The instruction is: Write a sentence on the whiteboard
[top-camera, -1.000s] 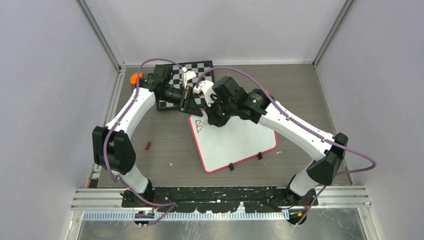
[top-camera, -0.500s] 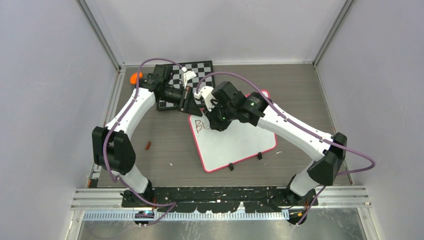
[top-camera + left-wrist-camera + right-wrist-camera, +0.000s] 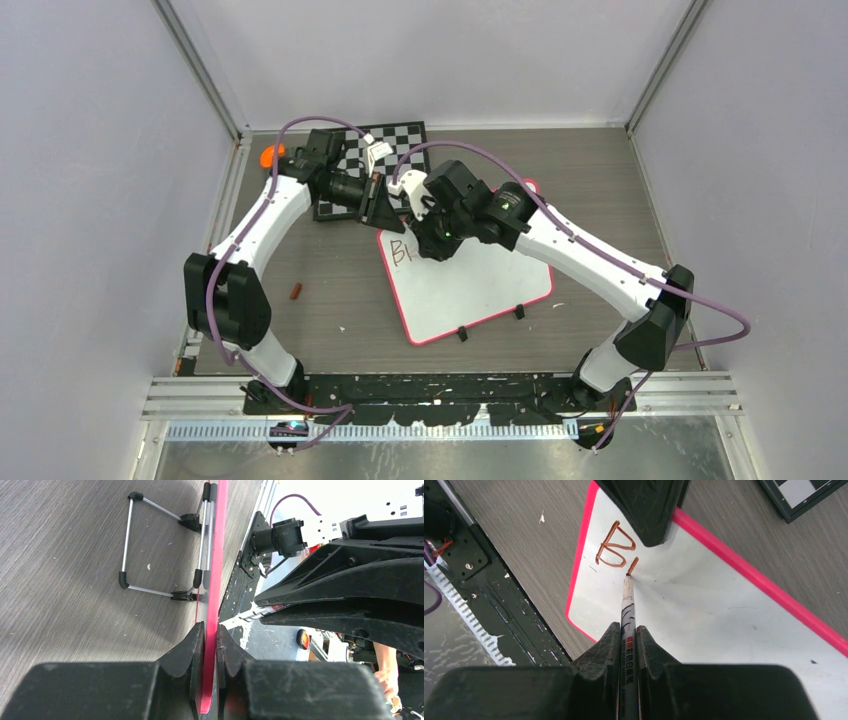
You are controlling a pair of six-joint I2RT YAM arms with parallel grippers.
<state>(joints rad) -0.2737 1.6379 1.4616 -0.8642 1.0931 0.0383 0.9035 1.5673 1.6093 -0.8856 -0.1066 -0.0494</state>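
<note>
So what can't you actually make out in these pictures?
- Left wrist view: the whiteboard is edge-on in the left pincer, so its face is unseen.
- Right wrist view: print on the marker in the right pincer is blurred.
- Top view: the right arm hides the marker; the sentence is too small to read past its first letter.
- Top view: a brown speck on the table is too small to name.

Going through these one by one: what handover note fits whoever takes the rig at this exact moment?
The left gripper is shut on the pink rim of the whiteboard, steadying it.
The right gripper is shut on the marker, with its tip at the board beside the "B".
Done: the sentence has a "B" and the start of a second letter.
Left: the rest of the sentence.
</note>
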